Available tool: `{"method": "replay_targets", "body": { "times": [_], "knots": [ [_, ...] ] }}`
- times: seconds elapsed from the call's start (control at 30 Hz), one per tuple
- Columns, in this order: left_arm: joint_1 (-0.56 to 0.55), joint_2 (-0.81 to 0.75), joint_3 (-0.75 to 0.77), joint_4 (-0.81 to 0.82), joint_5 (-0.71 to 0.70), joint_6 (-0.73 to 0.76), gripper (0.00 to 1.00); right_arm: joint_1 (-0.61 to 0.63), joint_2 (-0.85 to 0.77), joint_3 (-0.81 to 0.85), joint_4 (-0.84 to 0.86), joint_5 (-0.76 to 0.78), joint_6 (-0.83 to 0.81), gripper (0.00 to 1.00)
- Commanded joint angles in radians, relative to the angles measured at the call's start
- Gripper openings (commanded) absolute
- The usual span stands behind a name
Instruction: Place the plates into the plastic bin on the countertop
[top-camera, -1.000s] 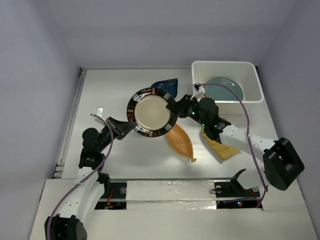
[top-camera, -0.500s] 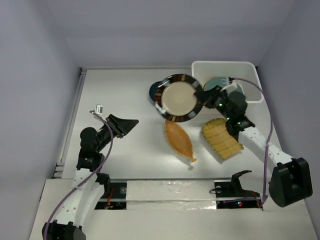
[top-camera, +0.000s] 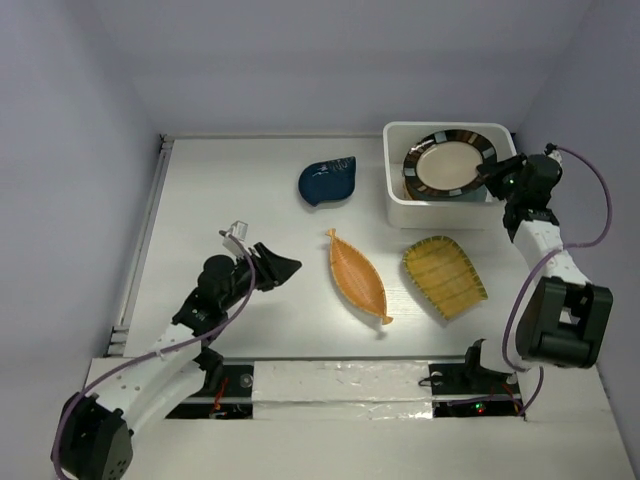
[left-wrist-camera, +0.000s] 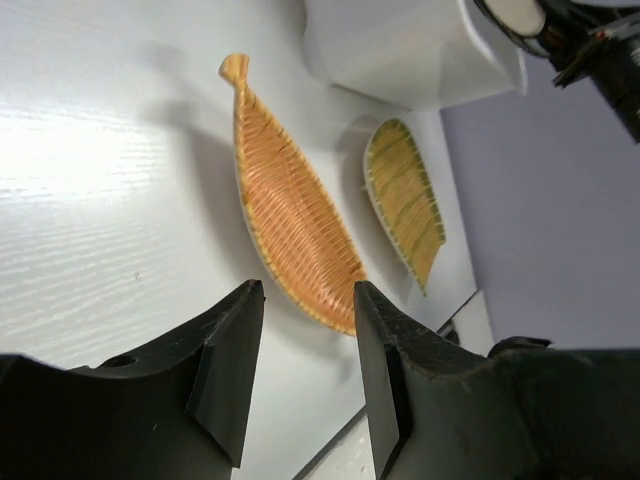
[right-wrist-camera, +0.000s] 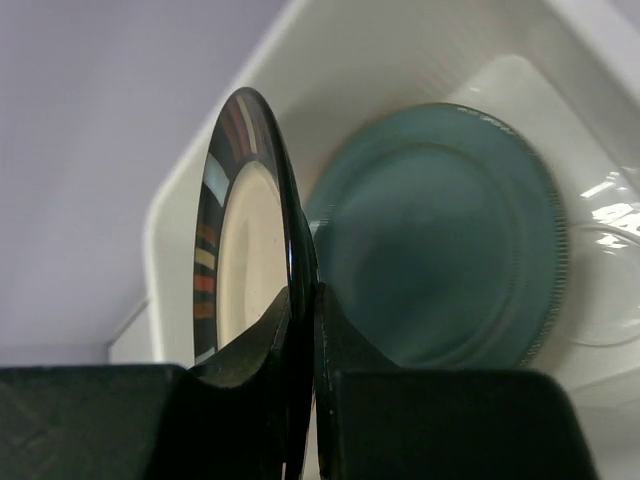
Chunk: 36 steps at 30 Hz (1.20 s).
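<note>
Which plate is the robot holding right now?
The cream plate with the striped dark rim, pinched by the right gripper over the bin. Nothing else is gripped.

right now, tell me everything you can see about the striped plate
The striped plate is round and glossy, ceramic-looking, with a cream centre and a dark rim banded in brown, blue and cream. The right arm's jaws pinch its rim, holding it tilted above the teal plate inside the white bin.

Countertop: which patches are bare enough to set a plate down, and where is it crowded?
Bare: the countertop left of the navy plate, to the wall. Crowded: before the bin, boat plate and ribbed plate side by side.
</note>
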Motion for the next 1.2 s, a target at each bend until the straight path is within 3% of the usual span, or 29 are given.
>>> {"method": "replay_targets", "body": {
  "times": [0.0, 0.37, 0.57, 0.6, 0.67, 0.7, 0.77, 0.8, 0.83, 0.93, 1.17],
  "knots": [
    [-0.064, 0.031, 0.015, 0.036, -0.12, 0.059, 0.38, -0.012, 0.045, 0.152, 0.043, -0.044, -0.002, 0.0],
    [-0.216, 0.153, 0.061, 0.034, -0.276, 0.123, 0.41, -0.012, 0.226, 0.306, -0.148, -0.004, -0.108, 0.04],
    [-0.286, 0.248, 0.086, 0.059, -0.359, 0.137, 0.5, -0.012, 0.284, 0.361, -0.266, 0.036, -0.183, 0.25],
    [-0.286, 0.261, 0.089, 0.072, -0.361, 0.142, 0.53, -0.012, 0.297, 0.369, -0.274, 0.04, -0.197, 0.35],
    [-0.297, 0.294, 0.098, 0.085, -0.358, 0.146, 0.54, -0.012, 0.307, 0.381, -0.308, 0.046, -0.217, 0.43],
    [-0.297, 0.304, 0.102, 0.091, -0.358, 0.153, 0.56, -0.012, 0.315, 0.381, -0.32, 0.058, -0.235, 0.55],
    [-0.308, 0.328, 0.11, 0.1, -0.364, 0.159, 0.58, -0.012, 0.314, 0.395, -0.349, 0.078, -0.251, 0.63],
    [-0.319, 0.348, 0.119, 0.106, -0.373, 0.168, 0.58, -0.012, 0.301, 0.393, -0.362, 0.126, -0.265, 0.75],
    [-0.319, 0.376, 0.127, 0.105, -0.371, 0.171, 0.58, -0.012, 0.283, 0.381, -0.36, 0.14, -0.265, 0.8],
    [-0.331, 0.437, 0.156, 0.115, -0.361, 0.173, 0.58, -0.012, 0.251, 0.358, -0.348, 0.178, -0.253, 0.88],
    [-0.369, 0.56, 0.205, 0.166, -0.382, 0.148, 0.56, -0.012, 0.133, 0.28, -0.291, 0.177, -0.21, 0.91]
  ]
}}
